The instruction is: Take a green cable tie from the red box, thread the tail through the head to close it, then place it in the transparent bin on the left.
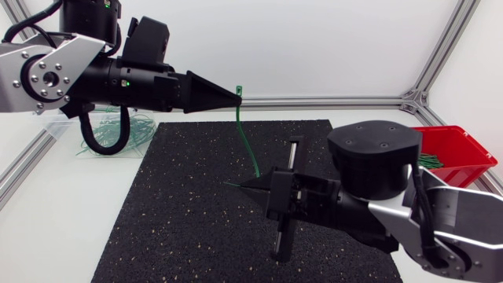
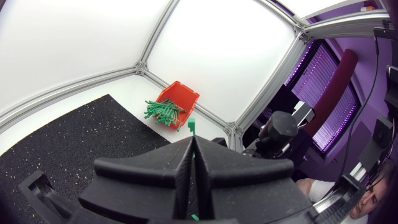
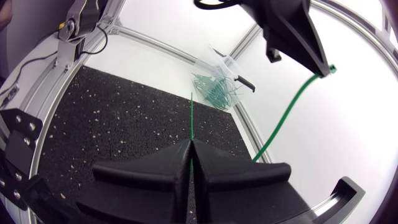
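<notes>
One green cable tie (image 1: 245, 141) hangs in a curve between my two grippers above the black mat (image 1: 181, 204). My left gripper (image 1: 234, 96) is shut on its head end, and the small head (image 2: 191, 126) pokes out past the fingertips. My right gripper (image 1: 244, 185), lower and nearer the front, is shut on the tail, whose thin tip (image 3: 191, 118) sticks out ahead. In the right wrist view the left gripper (image 3: 322, 64) is up ahead, with the tie (image 3: 286, 118) arcing down from it. The red box (image 1: 456, 149) at the right holds several green ties. The transparent bin (image 1: 118, 130) stands at the back left.
A thin black bar is part of my right gripper. Aluminium frame rails (image 1: 330, 101) run along the table's back and sides. The bin (image 3: 214, 87) holds several loose green ties.
</notes>
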Controlling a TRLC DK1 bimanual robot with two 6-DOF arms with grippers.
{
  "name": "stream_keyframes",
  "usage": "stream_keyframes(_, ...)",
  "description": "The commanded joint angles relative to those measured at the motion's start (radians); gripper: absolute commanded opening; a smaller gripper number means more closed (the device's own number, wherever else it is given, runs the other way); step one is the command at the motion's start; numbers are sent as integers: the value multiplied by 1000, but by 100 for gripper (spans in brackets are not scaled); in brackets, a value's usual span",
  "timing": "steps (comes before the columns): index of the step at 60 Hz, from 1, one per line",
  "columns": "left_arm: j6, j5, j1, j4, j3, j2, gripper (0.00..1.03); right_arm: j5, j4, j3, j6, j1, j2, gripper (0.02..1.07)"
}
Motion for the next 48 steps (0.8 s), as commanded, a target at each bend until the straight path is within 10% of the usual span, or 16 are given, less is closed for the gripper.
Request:
stream_keyframes(1, -20, -2, -8, 9, -25, -17, 3, -51, -37, 67, 74, -30, 16, 7)
stream_keyframes(48, -180, 2, 20, 307, -201, -106, 3, -378, -695, 586, 458, -153, 71, 7)
